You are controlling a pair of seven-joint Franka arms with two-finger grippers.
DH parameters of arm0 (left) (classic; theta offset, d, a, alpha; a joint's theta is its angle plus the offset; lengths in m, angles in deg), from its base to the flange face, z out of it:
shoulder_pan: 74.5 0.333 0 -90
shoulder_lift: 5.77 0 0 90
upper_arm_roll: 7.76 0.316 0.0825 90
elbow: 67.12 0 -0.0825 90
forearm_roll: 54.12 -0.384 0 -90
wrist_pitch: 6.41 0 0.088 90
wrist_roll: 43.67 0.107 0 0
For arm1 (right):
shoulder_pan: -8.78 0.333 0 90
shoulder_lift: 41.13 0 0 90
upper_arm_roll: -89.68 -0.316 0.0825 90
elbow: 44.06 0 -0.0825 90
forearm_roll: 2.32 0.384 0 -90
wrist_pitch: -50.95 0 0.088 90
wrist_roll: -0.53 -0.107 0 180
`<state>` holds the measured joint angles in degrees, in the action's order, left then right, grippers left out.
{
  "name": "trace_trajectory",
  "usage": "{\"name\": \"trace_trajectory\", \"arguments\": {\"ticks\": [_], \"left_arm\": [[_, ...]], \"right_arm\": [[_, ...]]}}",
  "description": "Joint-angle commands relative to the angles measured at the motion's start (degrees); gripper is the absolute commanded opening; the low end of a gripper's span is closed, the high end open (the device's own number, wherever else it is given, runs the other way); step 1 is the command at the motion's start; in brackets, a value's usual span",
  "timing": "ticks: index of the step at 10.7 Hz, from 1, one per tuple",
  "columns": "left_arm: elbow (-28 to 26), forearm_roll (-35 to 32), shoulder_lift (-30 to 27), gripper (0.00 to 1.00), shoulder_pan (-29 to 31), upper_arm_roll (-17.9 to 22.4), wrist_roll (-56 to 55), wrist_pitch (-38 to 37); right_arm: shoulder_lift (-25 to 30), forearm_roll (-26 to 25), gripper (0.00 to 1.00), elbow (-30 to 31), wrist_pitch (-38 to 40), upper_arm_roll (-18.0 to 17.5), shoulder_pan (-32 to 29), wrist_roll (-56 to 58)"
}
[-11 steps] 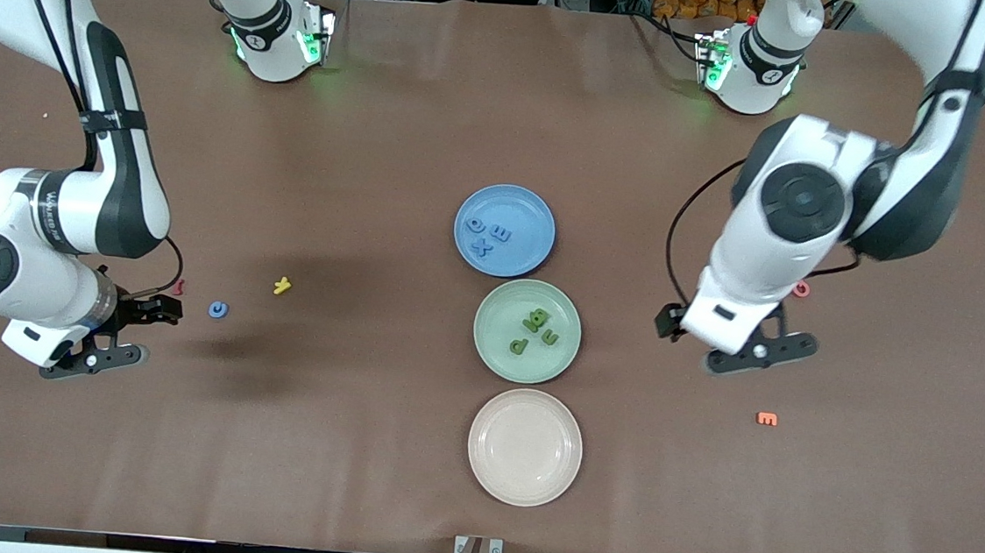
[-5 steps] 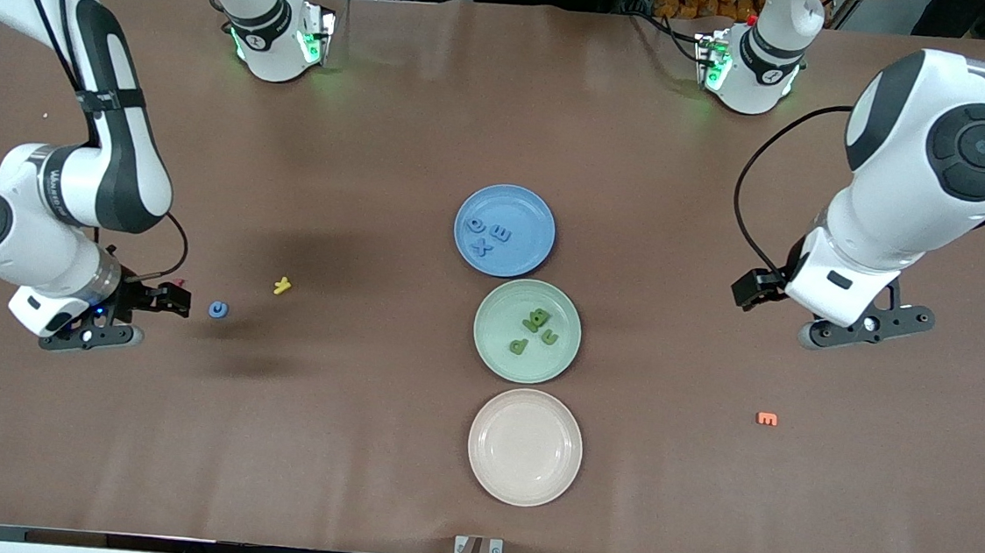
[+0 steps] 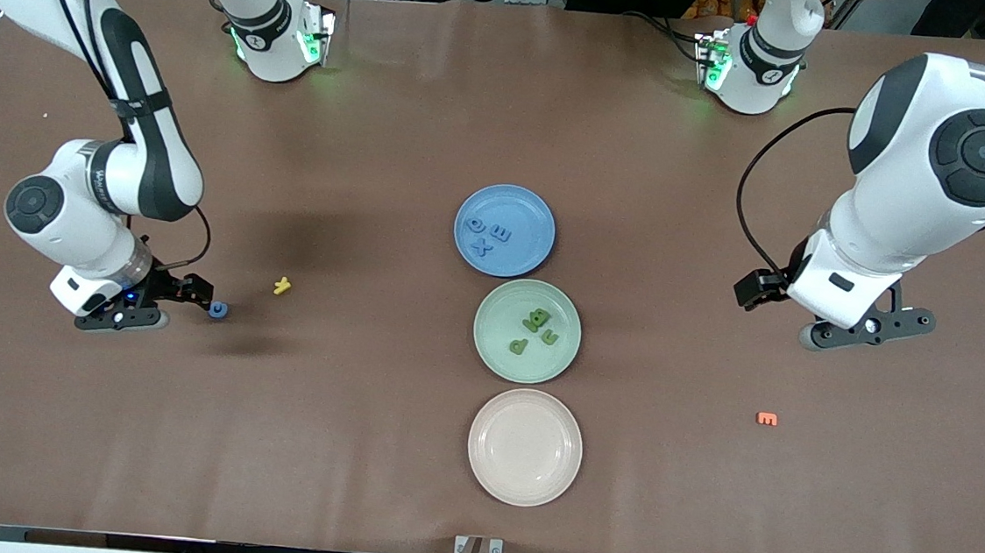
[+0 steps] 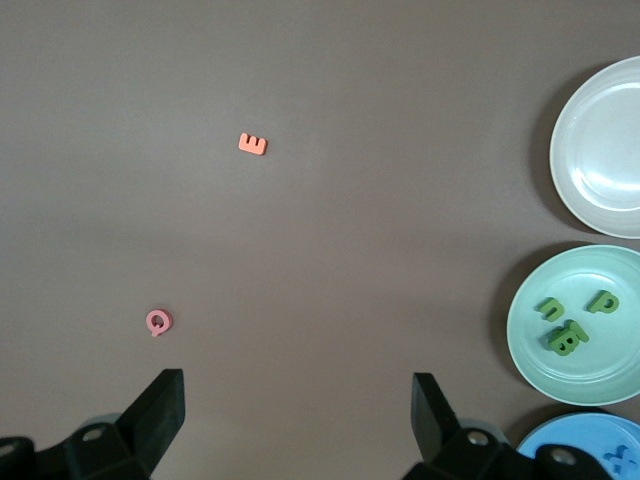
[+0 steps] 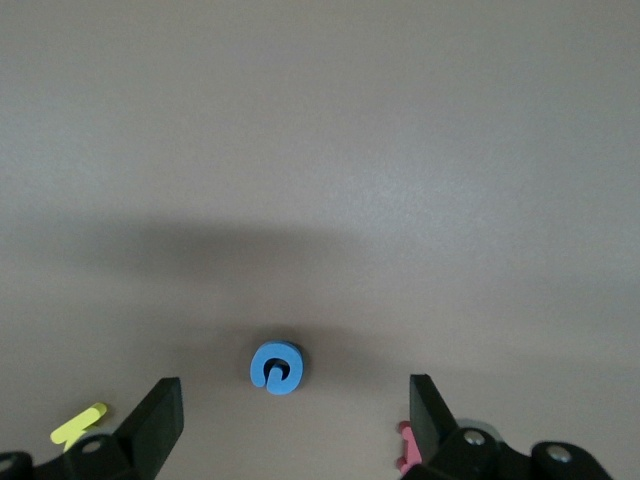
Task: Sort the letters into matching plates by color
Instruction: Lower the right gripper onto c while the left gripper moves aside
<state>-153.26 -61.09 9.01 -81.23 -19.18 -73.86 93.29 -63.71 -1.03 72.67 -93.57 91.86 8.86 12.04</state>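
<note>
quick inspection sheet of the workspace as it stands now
surface: brown table, smooth mat.
plates: blue plate holds three blue letters; green plate holds green letters; beige plate holds nothing, nearest the front camera.
loose letters: blue letter and yellow letter toward the right arm's end; orange letter and pink letter toward the left arm's end.
clutter: nothing seen.
grippers: right gripper open, low over the blue letter; left gripper open, holding nothing, waiting.
cables: black cable on the left arm.
surroundings: cables along the table edges.
</note>
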Motion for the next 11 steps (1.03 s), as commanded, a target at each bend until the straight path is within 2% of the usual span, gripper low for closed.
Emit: {"name": "trace_trajectory", "arguments": {"ticks": [1,5,11], "left_arm": [[-0.87,1.26,-1.16,1.00,0.49,-0.09,1.53,-0.39],[-0.96,1.26,-1.25,1.00,0.76,-0.09,1.62,-0.39],[-0.87,1.35,-3.87,1.00,1.71,0.00,1.53,-2.85]], "right_arm": [[0.36,0.73,1.00,3.15,-3.83,-0.59,-0.60,-0.52],[-4.30,0.64,1.00,3.33,-10.23,-0.59,-0.43,-0.52],[-6.33,0.64,1.00,4.29,-11.56,-0.59,-0.34,-0.43]]}}
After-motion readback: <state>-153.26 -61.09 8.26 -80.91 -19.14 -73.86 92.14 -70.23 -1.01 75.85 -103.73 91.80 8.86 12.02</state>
